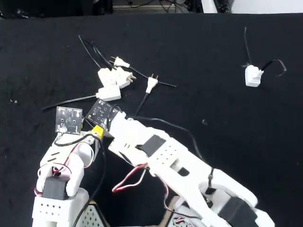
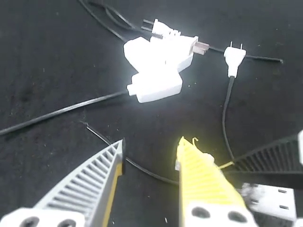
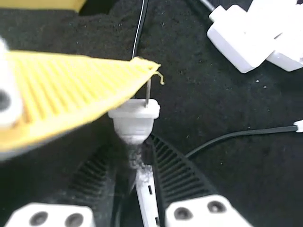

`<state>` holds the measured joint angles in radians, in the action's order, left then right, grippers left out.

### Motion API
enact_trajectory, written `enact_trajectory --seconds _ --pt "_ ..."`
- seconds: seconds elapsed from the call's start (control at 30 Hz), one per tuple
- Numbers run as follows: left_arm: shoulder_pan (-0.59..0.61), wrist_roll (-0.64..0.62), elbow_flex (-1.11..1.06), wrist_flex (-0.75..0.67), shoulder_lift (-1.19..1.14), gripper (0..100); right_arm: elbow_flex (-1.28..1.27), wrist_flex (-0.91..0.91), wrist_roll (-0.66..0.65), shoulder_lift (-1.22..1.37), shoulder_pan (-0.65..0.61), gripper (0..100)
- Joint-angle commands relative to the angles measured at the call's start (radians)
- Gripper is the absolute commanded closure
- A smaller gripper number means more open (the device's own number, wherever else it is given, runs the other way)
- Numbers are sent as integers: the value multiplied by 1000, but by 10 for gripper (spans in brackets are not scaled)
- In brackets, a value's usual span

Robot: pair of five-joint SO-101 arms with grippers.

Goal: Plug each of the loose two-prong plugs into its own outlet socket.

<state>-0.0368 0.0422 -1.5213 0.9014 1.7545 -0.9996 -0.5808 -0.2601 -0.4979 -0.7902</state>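
Overhead, a black table [image 1: 213, 42] — white outlet sockets [image 1: 112, 84] clustered left of centre. Near them, the right gripper [image 3: 136, 144] clamps a white two-prong plug [image 3: 134, 120], prongs outward; the left gripper [image 2: 150, 150] gapes empty.

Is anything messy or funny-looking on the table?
Yes. The white outlet blocks lie heaped together among crossing black cords, not lined up. Odder: the plug in the right gripper has its prongs poking against the left gripper's yellow jaw, not at a socket.
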Motion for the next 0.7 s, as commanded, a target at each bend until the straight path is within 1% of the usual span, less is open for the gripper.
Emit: enact_trajectory --seconds 0.0,0.37,0.5,0.57,0.67 --pt "-24 15 -21 3 -8 809 -10 5 8 -137 -15 988" --pt "-24 15 -24 3 -8 809 -110 21 9 -355 -15 988" --pt "-24 15 -24 3 -8 809 -166 120 17 -366 -15 988" --pt "-24 15 -24 3 -8 809 -196 178 68 -364 -15 988" --pt "-24 15 -24 3 -8 809 -209 204 86 -364 -15 988"
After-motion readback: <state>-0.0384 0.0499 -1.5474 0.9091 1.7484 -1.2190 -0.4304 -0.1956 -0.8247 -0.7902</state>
